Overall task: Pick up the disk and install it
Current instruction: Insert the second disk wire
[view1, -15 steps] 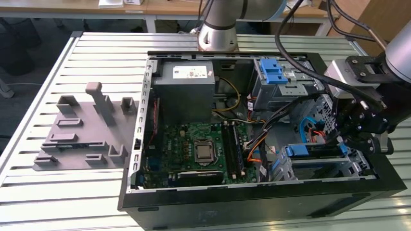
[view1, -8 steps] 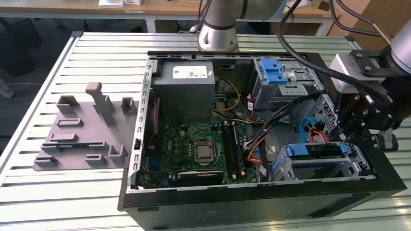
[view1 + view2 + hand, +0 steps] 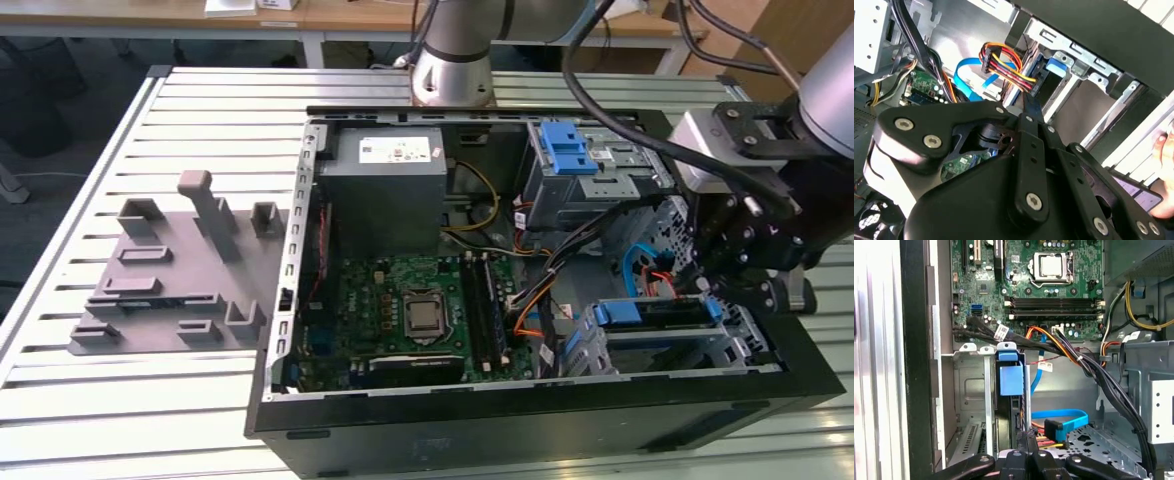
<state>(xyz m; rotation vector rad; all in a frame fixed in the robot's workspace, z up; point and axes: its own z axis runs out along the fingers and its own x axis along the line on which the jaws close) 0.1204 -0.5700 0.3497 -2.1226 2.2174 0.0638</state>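
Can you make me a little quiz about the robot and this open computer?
1. True or false: the computer case is open, so the green board shows.
2. Fill in: the grey block lies on the table on the exterior view's ____ of the case.
3. Which is the hand nearest? A the disk in its bay; B the grey block; C the green board.

Key: 1 true; 2 left; 3 A.

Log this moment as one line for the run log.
disk: standing in drive bay, blue tab showing | gripper: close by disk | computer case: open
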